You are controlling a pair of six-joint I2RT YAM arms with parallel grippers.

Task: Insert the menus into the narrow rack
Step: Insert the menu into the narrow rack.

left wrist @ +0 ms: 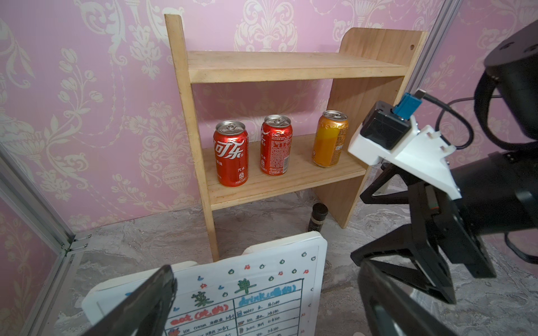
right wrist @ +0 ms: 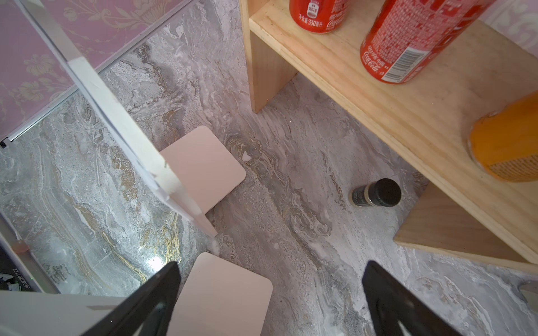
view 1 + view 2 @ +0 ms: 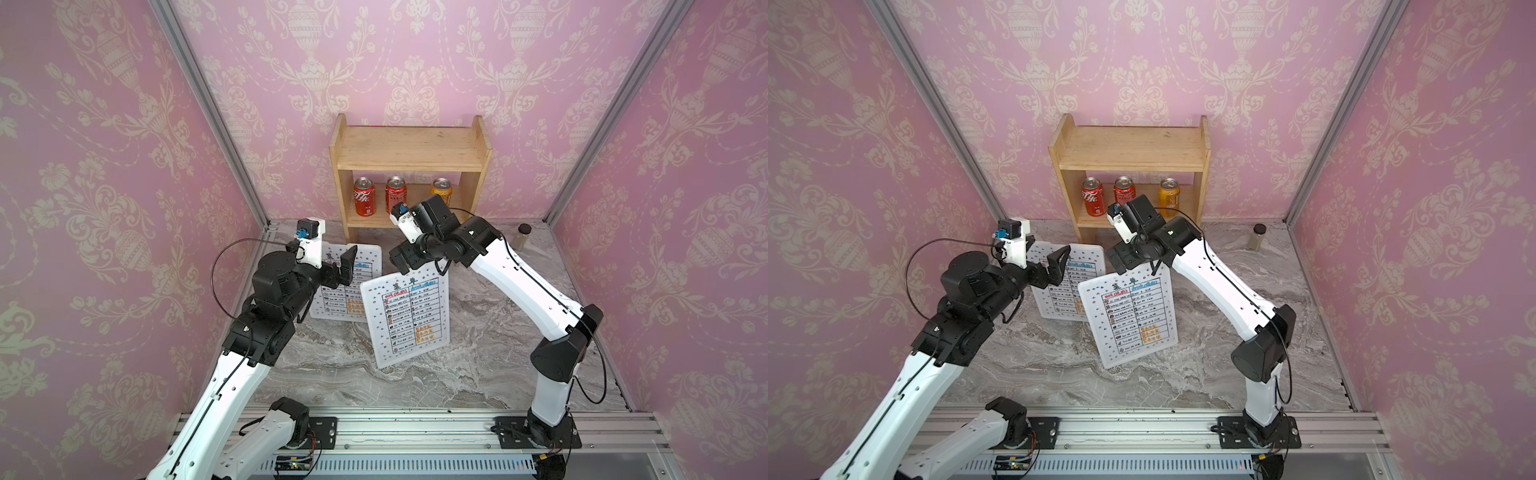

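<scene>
Two menus stand upright on the marble floor: the far menu (image 3: 353,291) (image 3: 1069,286) and, in front of it, a tilted near menu (image 3: 405,320) (image 3: 1129,320). The left gripper (image 3: 343,270) (image 1: 266,279) is open, its fingers pointing forward above the menus without touching them. Above the near menu's top edge, the right gripper (image 3: 401,262) (image 2: 272,279) hangs open and holds nothing. The right wrist view shows one menu (image 2: 131,139) edge-on, with pale rounded plates (image 2: 203,165) flat on the floor beside it. These look like the narrow rack's base.
A wooden shelf (image 3: 409,149) stands against the back wall with two red cans (image 3: 365,197) and an orange can (image 3: 441,191) on its lower board. A small dark-capped bottle (image 3: 524,237) (image 2: 375,193) stands at the back right. Pink walls close in three sides.
</scene>
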